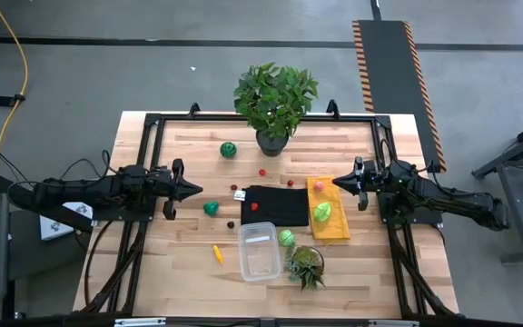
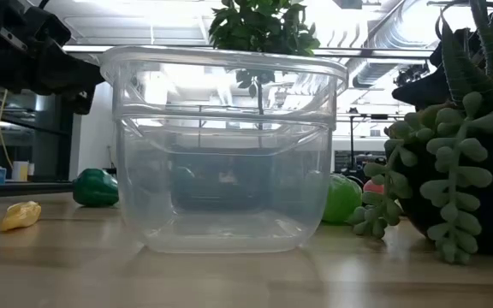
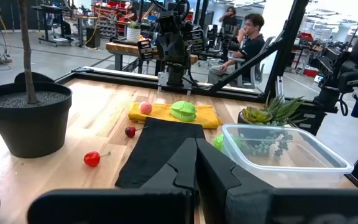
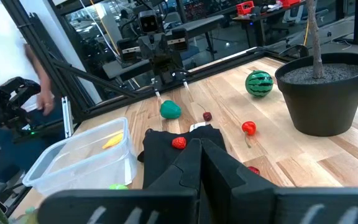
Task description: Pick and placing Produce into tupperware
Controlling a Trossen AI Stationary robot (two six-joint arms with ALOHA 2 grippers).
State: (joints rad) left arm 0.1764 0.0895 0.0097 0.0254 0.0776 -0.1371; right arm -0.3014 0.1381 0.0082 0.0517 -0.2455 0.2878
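The clear tupperware [image 1: 258, 250] stands empty near the table's front edge, on its base [image 2: 225, 244]. Produce lies scattered on the table: a striped green ball [image 1: 230, 150], a green pepper [image 1: 211, 208], a lime-green ball [image 1: 286, 238], red berries [image 1: 262, 171] and a yellow stick [image 1: 217, 253]. One red berry [image 4: 178, 142] rests on the black cloth [image 1: 275, 205]. A green leafy piece [image 1: 321, 213] and a pink piece [image 3: 145, 107] lie on the yellow cloth [image 1: 328, 221]. My left gripper [image 1: 198, 189] hovers shut left of the black cloth. My right gripper [image 1: 336, 183] hovers shut at the yellow cloth's far end. Neither holds anything.
A large potted plant [image 1: 275, 104] stands at the far middle. A small spiky succulent [image 1: 306, 265] sits right of the tupperware. A black frame [image 1: 152, 123] borders the table. A person [image 3: 247, 37] sits beyond the table's right side, and another [image 4: 5, 50] shows past its left side.
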